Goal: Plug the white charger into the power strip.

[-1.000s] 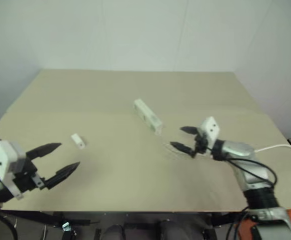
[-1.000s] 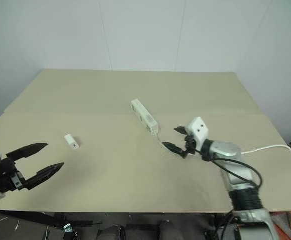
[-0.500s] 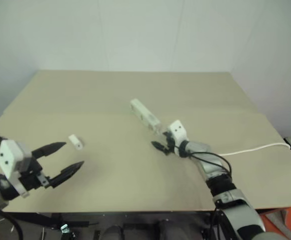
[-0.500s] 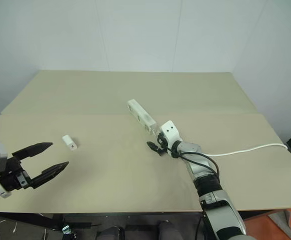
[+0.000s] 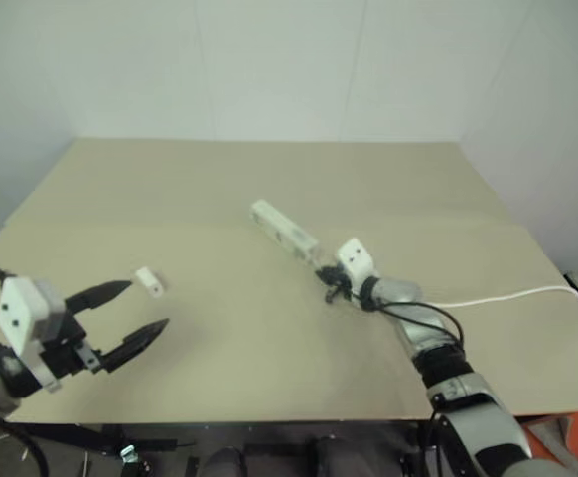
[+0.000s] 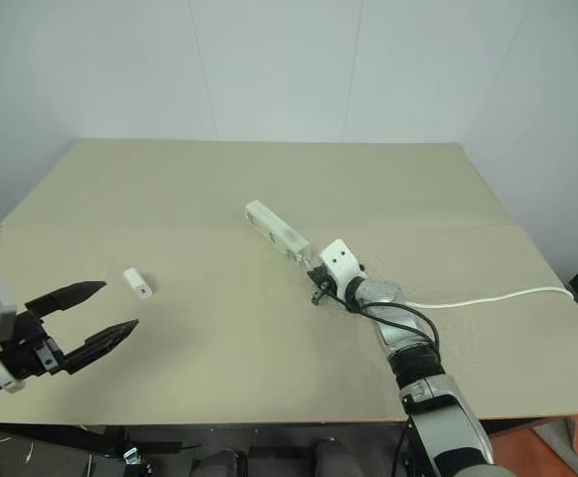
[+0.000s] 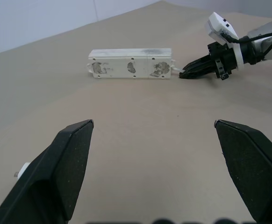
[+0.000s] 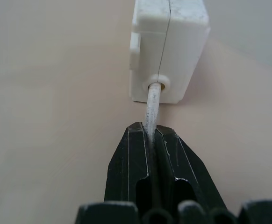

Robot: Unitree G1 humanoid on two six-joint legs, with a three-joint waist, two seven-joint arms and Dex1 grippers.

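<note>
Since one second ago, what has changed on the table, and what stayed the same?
The right gripper moved in toward the cord end of the power strip and shut on the thin white cord just behind it; it was open before. The strip's far end swung slightly left. The left gripper stayed open and in place, and the white charger did not move.

Rt gripper point(image 8: 151, 135), seen along its own fingers: the two black fingers point(image 8: 131, 163) are pressed together w/ the thin white cord point(image 8: 152, 112) pinched between the tips. Just beyond the tips, cord enters the end face of the power strip point(image 8: 168, 51) thru a round collar. Strip lies on the tan tabletop point(image 8: 52, 93), extending away from the jaws.
</note>
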